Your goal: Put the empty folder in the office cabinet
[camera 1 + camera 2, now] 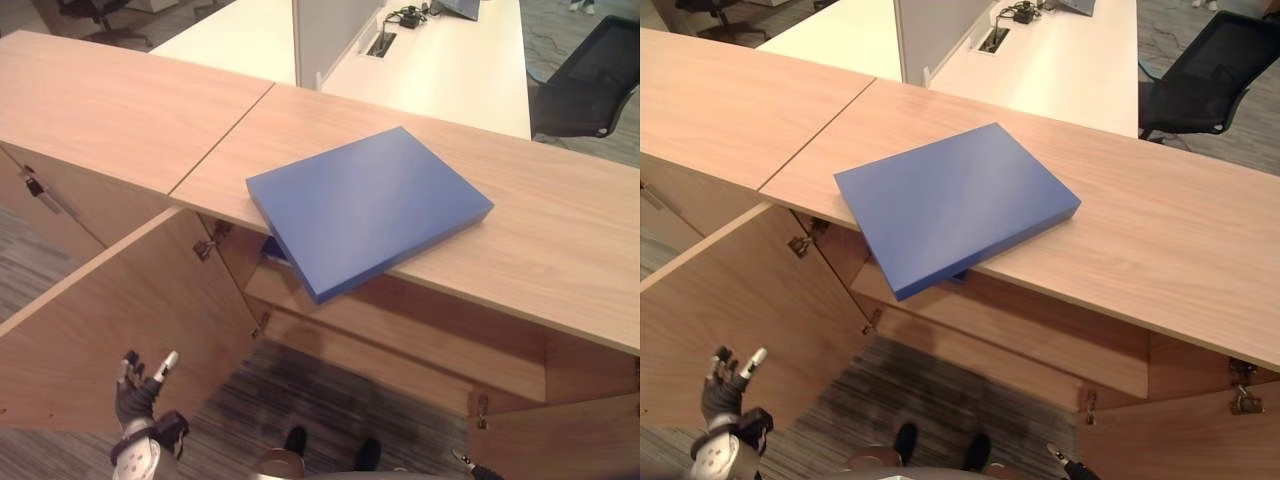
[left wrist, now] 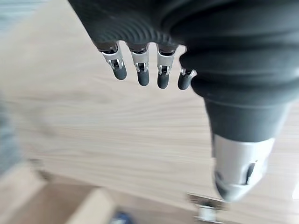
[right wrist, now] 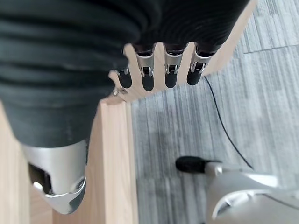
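Observation:
A flat blue folder lies on the wooden top of the office cabinet, one corner jutting out over the front edge above the open compartment. My left hand hangs low in front of the open left door, well below the folder, its fingers straight and holding nothing. Just a fingertip of my right hand pokes in at the lower right of the eye views; the right wrist view shows its fingers straight and empty beside the edge of a wooden door.
The left cabinet door swings out wide toward me, and the right door is open too. Something small and blue sits inside under the folder's corner. White desks and a black chair stand behind.

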Controlling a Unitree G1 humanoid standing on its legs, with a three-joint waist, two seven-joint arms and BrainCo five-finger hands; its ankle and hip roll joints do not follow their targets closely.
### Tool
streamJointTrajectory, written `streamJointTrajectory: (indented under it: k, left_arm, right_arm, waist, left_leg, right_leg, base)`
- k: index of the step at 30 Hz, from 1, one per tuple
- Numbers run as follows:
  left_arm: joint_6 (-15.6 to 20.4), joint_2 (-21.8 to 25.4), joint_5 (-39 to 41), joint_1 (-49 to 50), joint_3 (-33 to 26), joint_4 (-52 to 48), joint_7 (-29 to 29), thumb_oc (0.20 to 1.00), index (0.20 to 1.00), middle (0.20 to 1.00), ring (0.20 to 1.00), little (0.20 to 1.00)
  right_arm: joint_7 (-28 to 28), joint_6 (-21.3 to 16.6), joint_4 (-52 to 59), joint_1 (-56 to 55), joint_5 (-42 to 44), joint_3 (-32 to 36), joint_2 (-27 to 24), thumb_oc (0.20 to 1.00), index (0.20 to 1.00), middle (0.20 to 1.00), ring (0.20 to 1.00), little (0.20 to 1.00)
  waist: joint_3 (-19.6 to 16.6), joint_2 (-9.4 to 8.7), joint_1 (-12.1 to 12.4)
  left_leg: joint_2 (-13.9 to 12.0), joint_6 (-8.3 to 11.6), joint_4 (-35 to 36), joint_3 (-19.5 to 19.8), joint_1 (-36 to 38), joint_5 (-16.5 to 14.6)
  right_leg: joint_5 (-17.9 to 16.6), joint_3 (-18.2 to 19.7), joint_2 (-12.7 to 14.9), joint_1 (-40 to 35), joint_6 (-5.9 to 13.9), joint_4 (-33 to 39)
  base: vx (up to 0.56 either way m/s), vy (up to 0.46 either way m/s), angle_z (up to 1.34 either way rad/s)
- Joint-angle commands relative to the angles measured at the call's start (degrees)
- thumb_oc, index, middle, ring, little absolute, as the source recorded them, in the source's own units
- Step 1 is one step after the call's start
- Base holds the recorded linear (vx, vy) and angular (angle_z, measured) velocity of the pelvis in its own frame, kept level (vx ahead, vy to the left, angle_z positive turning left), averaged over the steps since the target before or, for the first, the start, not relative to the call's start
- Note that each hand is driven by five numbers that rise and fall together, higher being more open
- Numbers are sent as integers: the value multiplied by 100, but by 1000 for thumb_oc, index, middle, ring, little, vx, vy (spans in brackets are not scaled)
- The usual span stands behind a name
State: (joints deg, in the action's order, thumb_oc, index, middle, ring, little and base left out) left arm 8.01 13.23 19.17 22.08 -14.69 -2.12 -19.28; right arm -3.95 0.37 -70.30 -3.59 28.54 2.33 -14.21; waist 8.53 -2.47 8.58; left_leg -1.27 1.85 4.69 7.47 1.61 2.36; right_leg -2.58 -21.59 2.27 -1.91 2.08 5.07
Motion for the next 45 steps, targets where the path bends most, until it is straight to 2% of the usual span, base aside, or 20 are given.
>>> streamJointTrajectory:
  k: [1, 4, 6, 12, 19, 35, 45]
  left_arm:
    - [606, 346, -915, 0, -370, -690, -330, 1000, 1000, 1000, 1000, 1000]
    - [696, 792, -1781, -161, -383, -1073, -523, 1000, 1000, 1000, 1000, 1000]
    - [703, 873, -1910, -166, -405, -1165, -553, 1000, 1000, 1000, 1000, 1000]
    - [736, 1671, -2415, -303, -153, -1696, -64, 1000, 1000, 1000, 1000, 1000]
    - [769, 1922, -2091, -483, 124, -2082, 427, 1000, 1000, 1000, 1000, 1000]
    - [675, 3124, -3964, -987, 454, -1950, 391, 1000, 1000, 1000, 1000, 1000]
    - [658, 3314, -4333, -1123, 508, -1834, 413, 1000, 1000, 1000, 1000, 1000]
  right_arm:
    - [-174, -164, -134, 285, 215, -324, 126, 1000, 1000, 1000, 1000, 1000]
    - [-204, -193, -257, 309, 165, -373, 128, 1000, 1000, 1000, 1000, 1000]
    - [-208, -196, -288, 320, 157, -372, 129, 1000, 1000, 1000, 1000, 1000]
    - [-164, -163, -452, 406, 25, -363, 23, 1000, 1000, 1000, 1000, 1000]
    - [-75, -109, -442, 431, -108, -429, -20, 1000, 1000, 1000, 1000, 1000]
    - [-48, -145, -551, 436, -163, -486, 32, 1000, 1000, 1000, 1000, 1000]
    - [-26, -132, -634, 400, -175, -450, 9, 1000, 1000, 1000, 1000, 1000]
  waist:
    - [44, -115, -21]
    - [27, -108, -53]
    - [16, -114, -65]
    - [-116, -65, -216]
    - [-234, -40, -319]
    - [-460, -32, -471]
    - [-527, -5, -518]
  left_leg:
    - [151, -20, 31, -200, -205, -196]
    - [128, 14, 31, -258, -111, -280]
    - [136, 9, 31, -261, -127, -247]
    - [90, 33, 31, -375, 24, -319]
    - [63, 30, 31, -496, 170, -390]
    - [43, 45, 31, -703, 380, -524]
    - [45, 37, 31, -767, 448, -563]
  right_leg:
    - [532, 136, 87, -271, 336, -7]
    - [561, 142, 70, -354, 336, -7]
    - [533, 136, 80, -339, 338, -7]
    - [545, 211, 70, -447, 334, -7]
    - [552, 336, 56, -522, 337, -7]
    - [550, 551, 32, -604, 381, -7]
    - [538, 632, 36, -630, 390, -7]
  base:
    - [-17, -15, 4]
    - [-6, -4, 1]
    - [-6, -4, -5]
    - [9, 4, -3]
    - [20, 14, -11]
    - [20, 8, -6]
    - [1, 5, -7]
